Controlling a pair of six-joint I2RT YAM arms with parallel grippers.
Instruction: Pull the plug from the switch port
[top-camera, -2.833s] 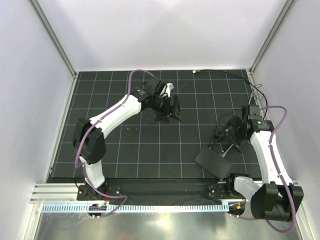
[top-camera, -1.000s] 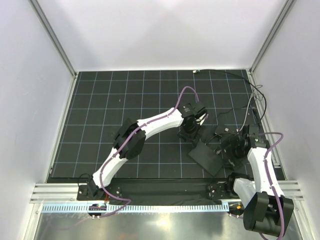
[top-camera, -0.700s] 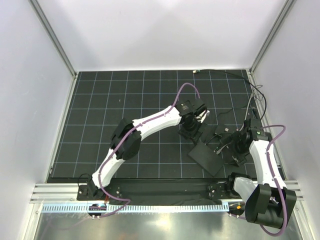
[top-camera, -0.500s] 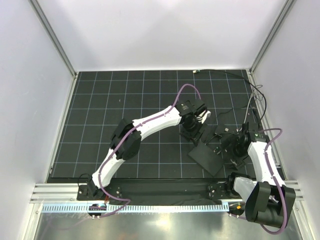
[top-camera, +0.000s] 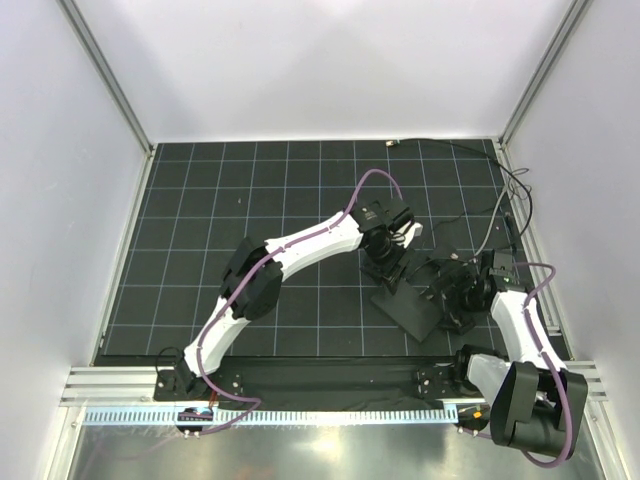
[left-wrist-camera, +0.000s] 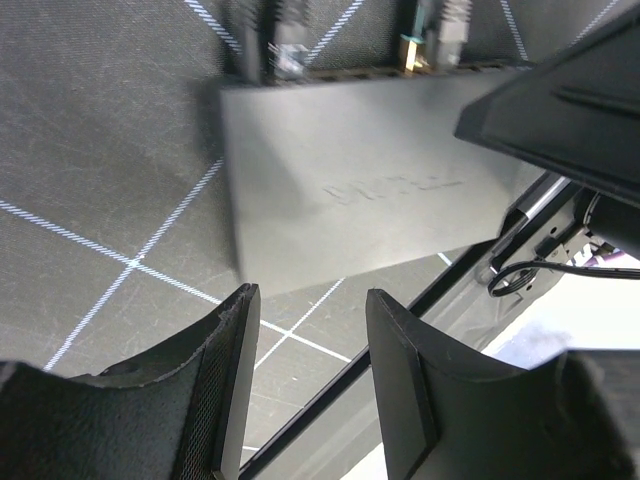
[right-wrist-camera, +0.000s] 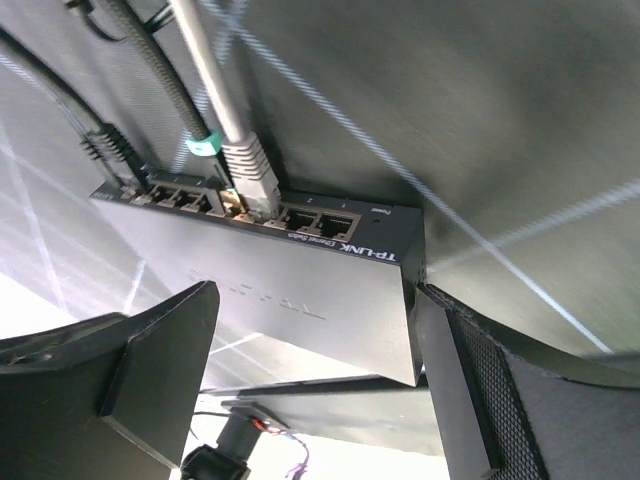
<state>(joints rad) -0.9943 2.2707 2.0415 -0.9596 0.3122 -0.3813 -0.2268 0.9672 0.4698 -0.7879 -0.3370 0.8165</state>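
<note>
The switch (top-camera: 408, 308) is a flat black box lying on the dark grid mat at centre right. In the right wrist view its port row (right-wrist-camera: 300, 222) faces up the picture. The plug (right-wrist-camera: 118, 165), a dark connector on a thin black cable, sits in the leftmost port. A grey cable's connector (right-wrist-camera: 250, 178) fills a middle port. My right gripper (right-wrist-camera: 315, 295) (top-camera: 450, 295) is open over the switch (right-wrist-camera: 300, 300), its right finger (right-wrist-camera: 470, 380) against the box's short side. My left gripper (left-wrist-camera: 310, 295) (top-camera: 392, 278) is open and holds nothing, just short of the switch's (left-wrist-camera: 360, 190) near edge.
Several cables (top-camera: 500, 215) run from the switch toward the back right corner of the mat. A braided black cable with a green band (right-wrist-camera: 200, 145) enters a port beside the grey one. The mat's front edge (top-camera: 330, 358) lies close in front of the switch.
My right gripper has moved left onto the switch. The switch has shifted and turned a little. My left gripper's jaws have narrowed somewhat and stay beside the box.
</note>
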